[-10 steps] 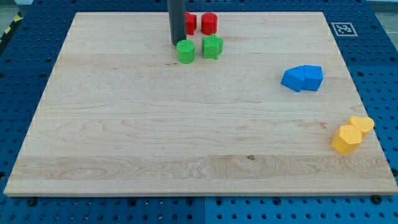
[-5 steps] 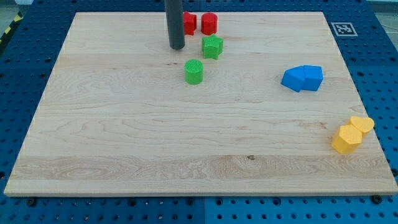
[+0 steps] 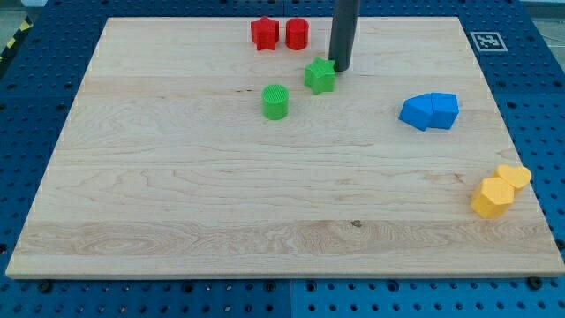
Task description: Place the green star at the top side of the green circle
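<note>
The green star [image 3: 320, 76] lies flat on the table, near the top edge and slightly right of centre. The green circle [image 3: 275, 102], a ribbed upright cylinder, stands apart from it, lower and to the left.

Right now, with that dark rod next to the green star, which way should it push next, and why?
Probably toward the view's left. My tip sits at the upper right edge of the green star, and the star lies up and to the right of the green circle. A short leftward push should bring the star above the circle, short of the red blocks.
</note>
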`<state>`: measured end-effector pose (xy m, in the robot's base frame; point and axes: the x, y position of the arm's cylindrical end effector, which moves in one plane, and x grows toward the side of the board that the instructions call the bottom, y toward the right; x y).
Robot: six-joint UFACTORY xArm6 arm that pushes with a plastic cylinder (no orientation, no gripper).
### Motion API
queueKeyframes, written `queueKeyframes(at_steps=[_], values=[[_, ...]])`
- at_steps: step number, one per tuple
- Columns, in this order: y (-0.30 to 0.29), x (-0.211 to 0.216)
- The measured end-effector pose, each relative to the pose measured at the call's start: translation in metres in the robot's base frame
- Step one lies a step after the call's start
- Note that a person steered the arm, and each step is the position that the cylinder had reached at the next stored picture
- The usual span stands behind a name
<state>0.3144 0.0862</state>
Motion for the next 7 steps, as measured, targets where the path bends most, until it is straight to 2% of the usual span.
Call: queueKeyframes(at_steps=[2, 4, 5, 7], values=[[-0.034, 0.024], [-0.041, 0.025], [-0.041, 0.003], [-0.077, 0.026]])
